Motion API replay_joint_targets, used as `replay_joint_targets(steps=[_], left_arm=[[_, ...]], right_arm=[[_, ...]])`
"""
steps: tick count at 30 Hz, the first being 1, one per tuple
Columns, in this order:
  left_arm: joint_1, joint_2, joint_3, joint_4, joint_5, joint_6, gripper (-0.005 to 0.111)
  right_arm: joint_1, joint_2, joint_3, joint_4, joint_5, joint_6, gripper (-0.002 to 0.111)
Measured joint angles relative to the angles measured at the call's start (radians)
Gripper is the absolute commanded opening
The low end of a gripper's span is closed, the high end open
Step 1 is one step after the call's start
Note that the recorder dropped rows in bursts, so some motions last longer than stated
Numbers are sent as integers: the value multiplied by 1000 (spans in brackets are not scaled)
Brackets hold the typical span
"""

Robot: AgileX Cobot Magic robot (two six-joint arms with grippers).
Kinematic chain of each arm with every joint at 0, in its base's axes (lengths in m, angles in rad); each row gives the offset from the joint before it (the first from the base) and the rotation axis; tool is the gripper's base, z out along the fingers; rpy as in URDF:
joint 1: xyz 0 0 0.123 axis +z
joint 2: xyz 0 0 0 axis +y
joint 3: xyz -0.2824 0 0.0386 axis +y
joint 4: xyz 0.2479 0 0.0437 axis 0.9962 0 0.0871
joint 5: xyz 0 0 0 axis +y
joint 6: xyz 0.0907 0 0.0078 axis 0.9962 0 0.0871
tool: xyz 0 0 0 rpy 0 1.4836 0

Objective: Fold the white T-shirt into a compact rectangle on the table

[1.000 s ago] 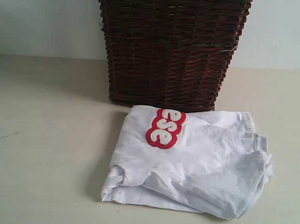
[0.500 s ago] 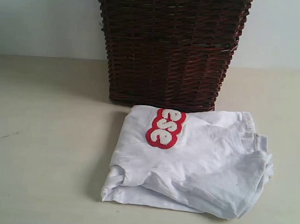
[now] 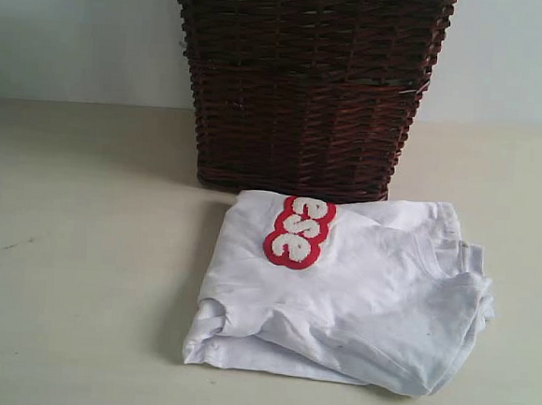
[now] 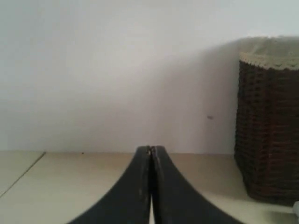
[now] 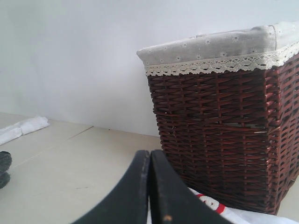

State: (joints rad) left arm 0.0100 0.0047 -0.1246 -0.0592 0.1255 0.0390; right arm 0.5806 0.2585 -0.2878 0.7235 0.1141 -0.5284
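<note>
The white T-shirt (image 3: 348, 293) lies folded into a rough rectangle on the beige table (image 3: 78, 262), just in front of the wicker basket. Red-outlined fuzzy letters (image 3: 297, 231) show on its top layer. A corner of the shirt (image 5: 261, 217) also appears in the right wrist view. Neither arm shows in the exterior view. My left gripper (image 4: 150, 151) is shut with nothing between its fingers, pointing at the wall beside the basket. My right gripper (image 5: 149, 156) is shut and empty too, held off the shirt and facing the basket.
A dark wicker basket (image 3: 304, 83) with a lace-trimmed cloth liner (image 5: 215, 49) stands against the pale wall behind the shirt. A small white cloth (image 5: 21, 128) lies far off on the table in the right wrist view, with a dark object (image 5: 3, 168) at that view's edge.
</note>
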Motion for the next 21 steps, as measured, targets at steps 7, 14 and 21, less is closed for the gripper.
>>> replay_joint_targets(steps=[7,14,21], left_arm=[[0,0,122,52,28,-29,0],[0,0,125,76,224,-31,0],[0,0,125,78,233,-33,0]], right_arm=[[0,0,0,0,0,0,0],[0,0,0,0,0,0,0],[0,0,0,0,0,0,0]])
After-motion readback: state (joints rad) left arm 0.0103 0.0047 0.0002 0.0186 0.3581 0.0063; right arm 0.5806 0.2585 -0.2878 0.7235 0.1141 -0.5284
